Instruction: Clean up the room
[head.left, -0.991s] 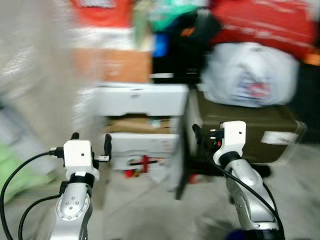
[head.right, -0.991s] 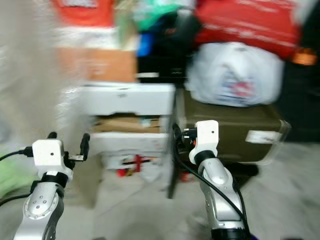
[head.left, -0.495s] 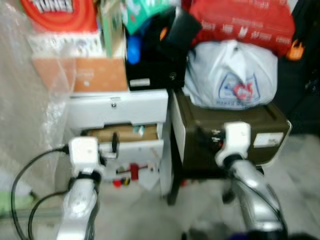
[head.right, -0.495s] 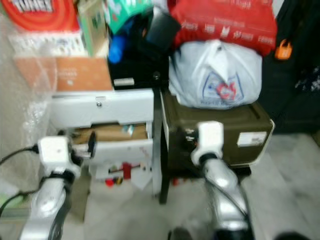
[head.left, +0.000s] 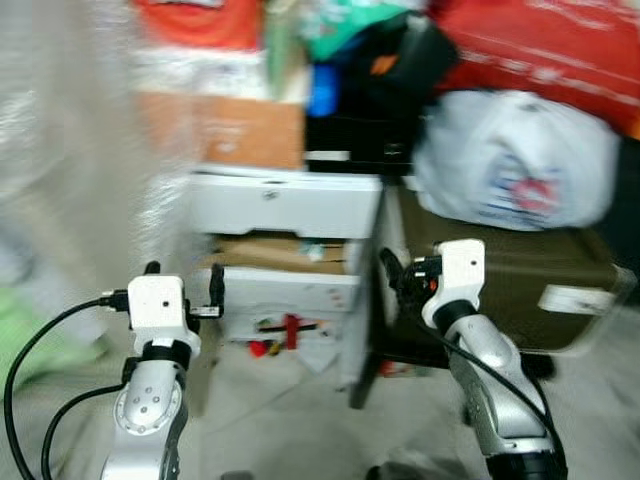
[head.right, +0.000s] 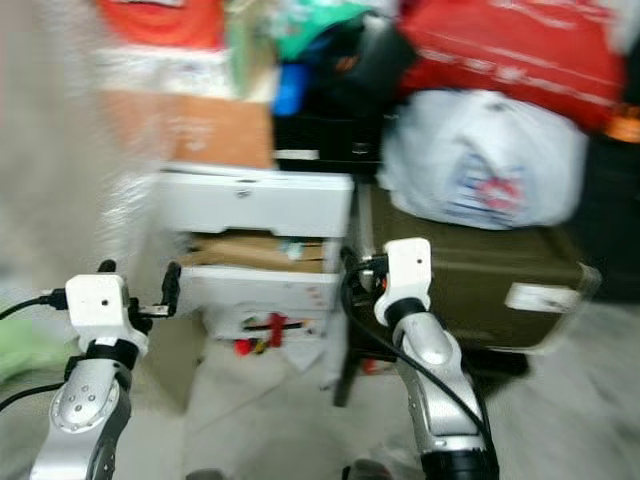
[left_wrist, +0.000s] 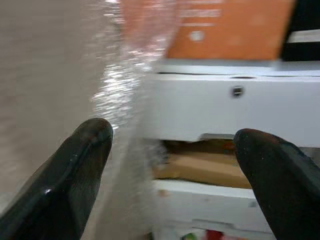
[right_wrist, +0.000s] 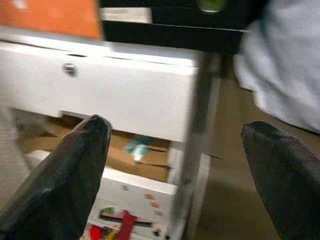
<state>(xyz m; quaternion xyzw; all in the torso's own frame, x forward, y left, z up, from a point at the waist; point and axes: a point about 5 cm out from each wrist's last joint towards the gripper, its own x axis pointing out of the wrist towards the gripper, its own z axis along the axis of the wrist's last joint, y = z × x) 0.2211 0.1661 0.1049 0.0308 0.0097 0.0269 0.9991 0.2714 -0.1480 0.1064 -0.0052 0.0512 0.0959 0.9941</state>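
A white drawer cabinet (head.left: 285, 205) stands ahead, blurred. Its middle drawer (head.left: 285, 252) hangs partly open with brown cardboard inside, and small red items (head.left: 288, 328) lie at a lower drawer. My left gripper (head.left: 184, 272) is raised in front of the cabinet's left side, open and holding nothing; the left wrist view has the gripper (left_wrist: 172, 130) aimed at the drawer fronts. My right gripper (right_wrist: 175, 125) is open too, held up near the cabinet's right edge, one finger (head.left: 386, 262) showing beside its white wrist box.
A dark olive box (head.left: 500, 270) stands right of the cabinet with a white plastic bag (head.left: 515, 160) and a red bag (head.left: 540, 50) on top. An orange carton (head.left: 225, 130) and black items (head.left: 365, 100) are piled on the cabinet. Clear plastic sheeting (head.left: 80, 150) hangs at left.
The whole picture swayed: half a second ago it showed more of the pile above, now it sits lower and closer. Both grippers stay open and empty.
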